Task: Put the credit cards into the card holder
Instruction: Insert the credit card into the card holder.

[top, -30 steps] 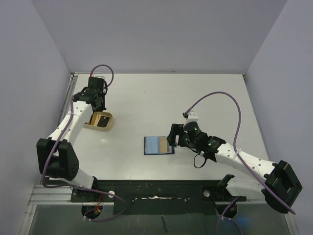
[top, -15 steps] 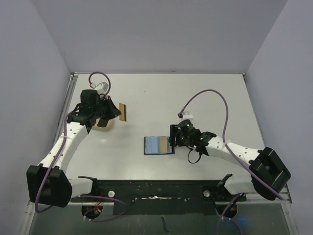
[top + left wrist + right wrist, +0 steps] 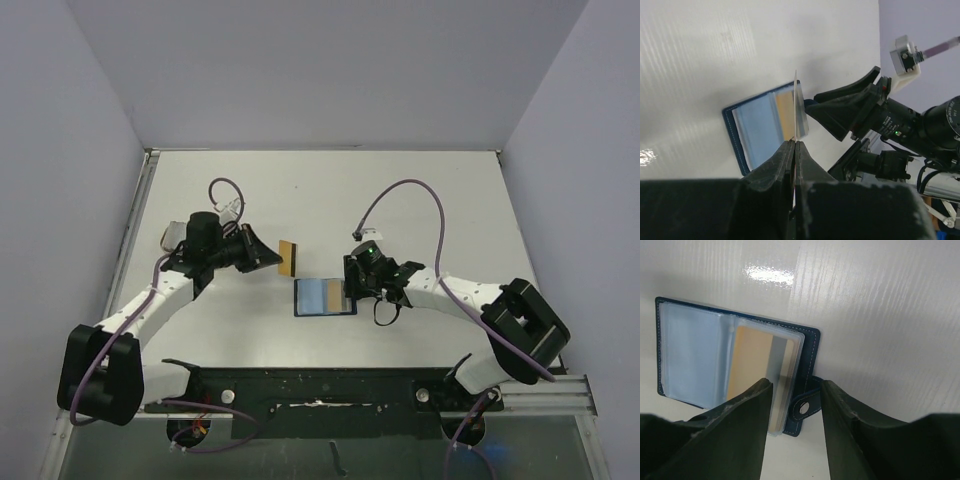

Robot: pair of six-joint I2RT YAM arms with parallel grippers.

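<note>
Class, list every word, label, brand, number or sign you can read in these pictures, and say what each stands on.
No text reads clearly anywhere.
Black housing on the right arm: small white marks, too blurred to read.
Tan card in the card holder: no print legible.
Held card in the left hand: no print visible.

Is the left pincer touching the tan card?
Touching. Left wrist view shows the left pincer shut on the tan card, edge-on between its fingers.
</note>
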